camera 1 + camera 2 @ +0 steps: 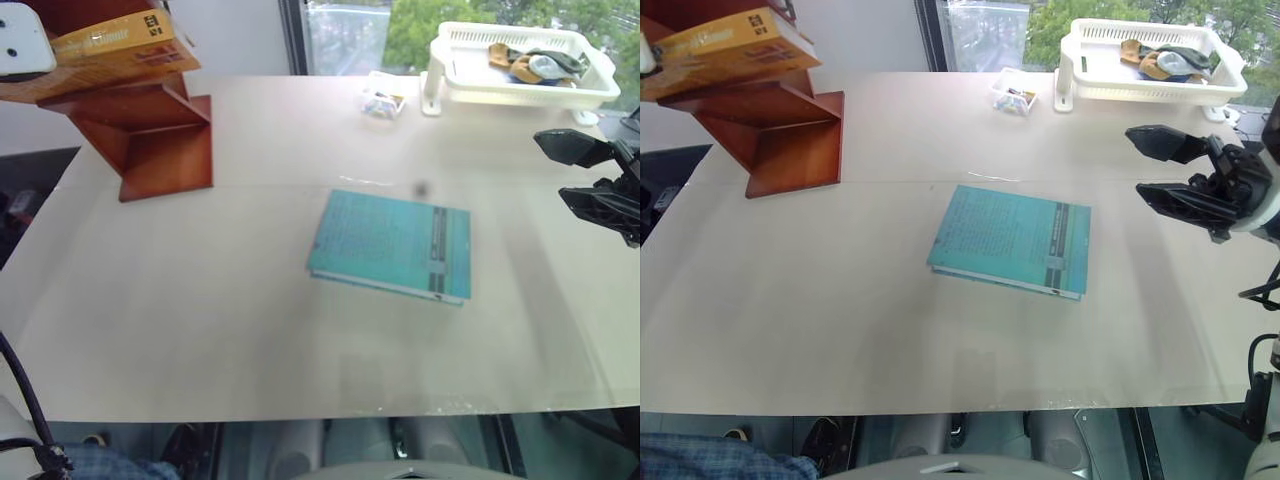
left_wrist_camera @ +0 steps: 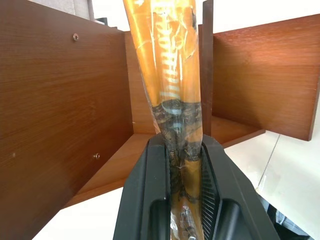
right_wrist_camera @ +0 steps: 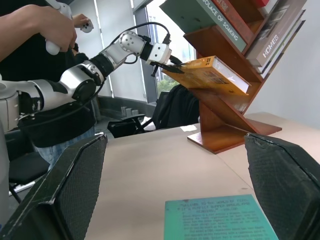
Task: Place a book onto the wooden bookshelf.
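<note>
The orange-yellow book [image 3: 210, 72] is tilted along a slanted tier of the reddish-brown wooden bookshelf [image 1: 165, 150] at the table's far left corner. My left gripper [image 2: 182, 145] is shut on the book's near end, and its black fingers [image 2: 150, 190] clamp the glossy cover [image 2: 167, 65]. In the right wrist view my left gripper [image 3: 167, 65] holds the book at its outer edge, while the far end lies against the shelf board [image 3: 225, 125]. My right gripper [image 1: 1170, 165] hovers open and empty over the table's right side, pointing left.
A thin teal book [image 1: 395, 245] lies flat mid-table. A white basket [image 1: 520, 65] with small items and a small clear box [image 1: 383, 100] sit at the far edge. Other books [image 3: 220, 20] fill the upper tiers. A person's hand [image 3: 50, 25] holds a controller.
</note>
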